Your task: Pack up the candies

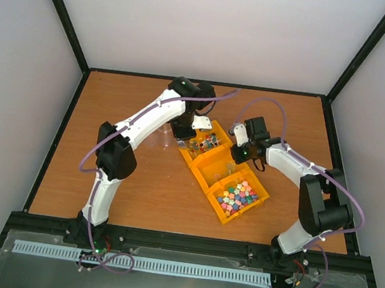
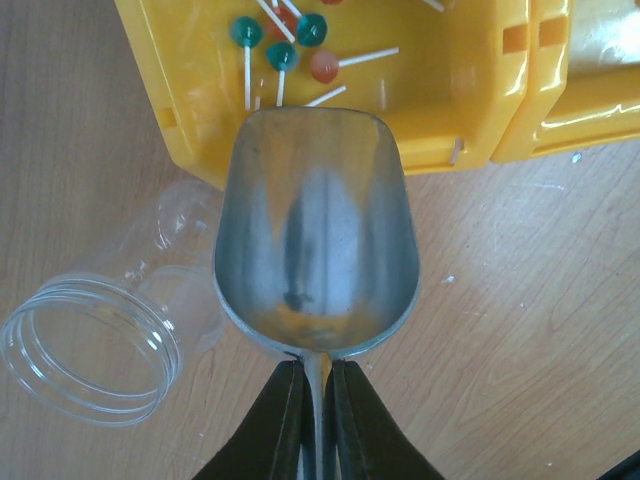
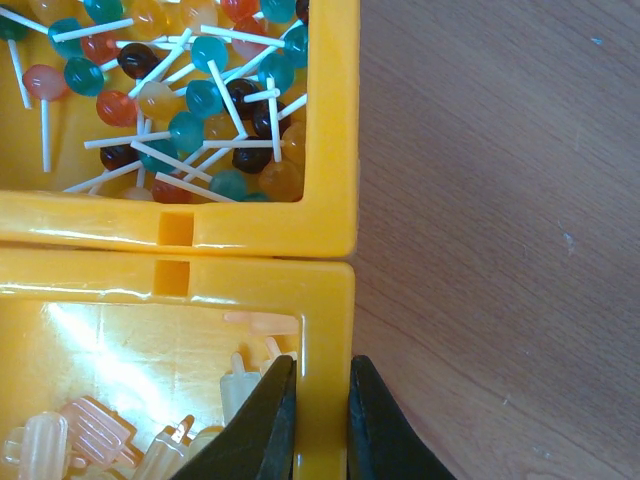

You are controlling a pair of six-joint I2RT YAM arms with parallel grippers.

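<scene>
Scoop (image 2: 315,230) in left tool (image 2: 320,372); right tool (image 3: 322,372) pinching bin (image 3: 250,290)

The brown wooden bench (image 1: 124,192) carries three yellow bins touching in a diagonal row: the lollipop bin (image 3: 330,120), a middle bin (image 3: 325,300) against its near-right side, and a third bin (image 1: 246,210) beyond that. A clear jar (image 2: 95,345) stands upright just left of the lollipop bin.

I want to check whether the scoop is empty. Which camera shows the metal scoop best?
The left wrist view: the scoop fills the frame, its bowl empty, its handle clamped in the left gripper. The top external view mostly hides it under the left arm; the right wrist view shows none of it.
</scene>
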